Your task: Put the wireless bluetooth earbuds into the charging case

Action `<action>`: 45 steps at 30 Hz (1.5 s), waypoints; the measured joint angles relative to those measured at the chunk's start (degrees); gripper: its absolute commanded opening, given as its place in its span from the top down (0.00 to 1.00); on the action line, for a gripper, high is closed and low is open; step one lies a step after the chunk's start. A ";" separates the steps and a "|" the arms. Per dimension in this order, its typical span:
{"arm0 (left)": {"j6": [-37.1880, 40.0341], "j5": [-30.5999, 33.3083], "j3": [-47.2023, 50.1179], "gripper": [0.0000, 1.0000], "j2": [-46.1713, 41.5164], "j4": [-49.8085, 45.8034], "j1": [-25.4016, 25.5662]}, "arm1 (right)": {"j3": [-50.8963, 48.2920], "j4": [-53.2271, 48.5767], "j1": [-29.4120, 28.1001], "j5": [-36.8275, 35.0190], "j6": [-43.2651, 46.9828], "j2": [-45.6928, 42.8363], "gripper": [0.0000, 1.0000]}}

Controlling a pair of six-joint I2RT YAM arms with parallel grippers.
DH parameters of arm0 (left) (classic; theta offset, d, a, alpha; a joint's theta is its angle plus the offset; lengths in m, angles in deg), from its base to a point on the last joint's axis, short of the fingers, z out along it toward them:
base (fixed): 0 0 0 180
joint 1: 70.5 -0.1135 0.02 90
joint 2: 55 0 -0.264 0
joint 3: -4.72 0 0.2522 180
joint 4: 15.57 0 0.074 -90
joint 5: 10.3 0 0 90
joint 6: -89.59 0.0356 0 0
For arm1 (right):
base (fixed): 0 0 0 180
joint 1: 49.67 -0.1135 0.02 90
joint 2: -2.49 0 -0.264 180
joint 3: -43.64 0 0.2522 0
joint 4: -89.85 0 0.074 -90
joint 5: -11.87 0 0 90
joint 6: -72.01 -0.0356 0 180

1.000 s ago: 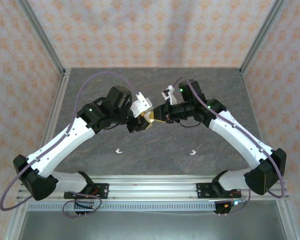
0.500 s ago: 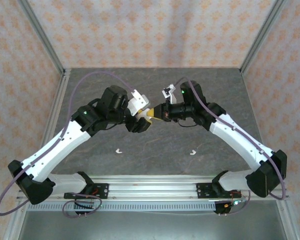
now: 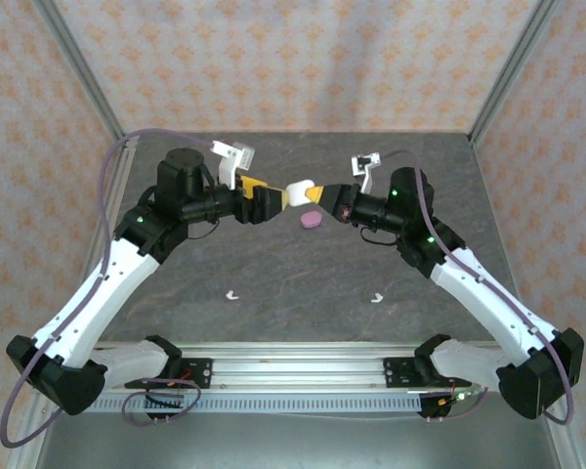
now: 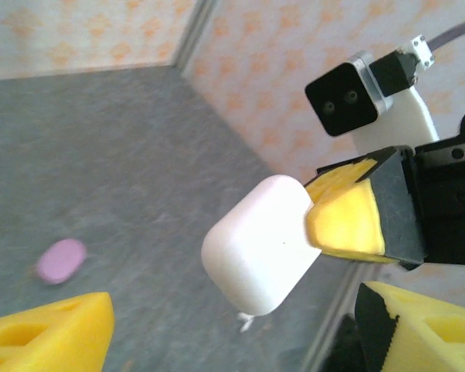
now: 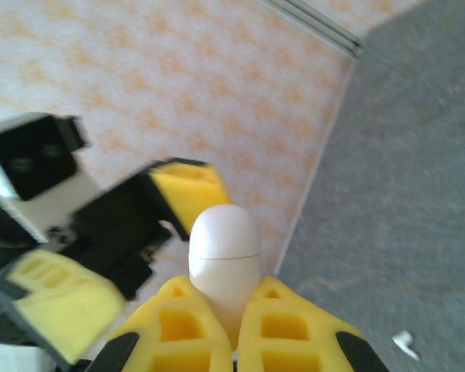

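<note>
Two white earbuds [image 3: 232, 293] on the table [image 3: 439, 176], white charging case [image 4: 256, 244] held aloft.
The earbuds are seen lying apart near the table's near edge, one toward the left and the other [image 3: 377, 298] toward the right, well clear of both grippers. The white charging case, lid closed, is clamped at one end by the right gripper [image 5: 232, 301] above the middle of the table. The left gripper [image 3: 271, 200] is spread wide, its yellow fingers [image 4: 54, 329] just beside the case's free end, no contact being visible. A pink charging case [image 3: 311, 221] lies on the table below the raised one.
</note>
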 measured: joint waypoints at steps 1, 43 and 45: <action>-2.01 -1.09 1.03 0.21 0.00 1.95 0.02 | -0.31 1.75 0.00 0.00 -0.44 -0.42 1.00; -16.09 -11.85 1.60 1.00 3.69 20.48 1.01 | -2.62 16.79 0.17 1.11 -3.32 -1.25 0.86; -13.00 -11.06 0.02 1.00 3.67 17.00 1.42 | -2.62 16.22 0.13 1.20 -2.64 -1.46 0.70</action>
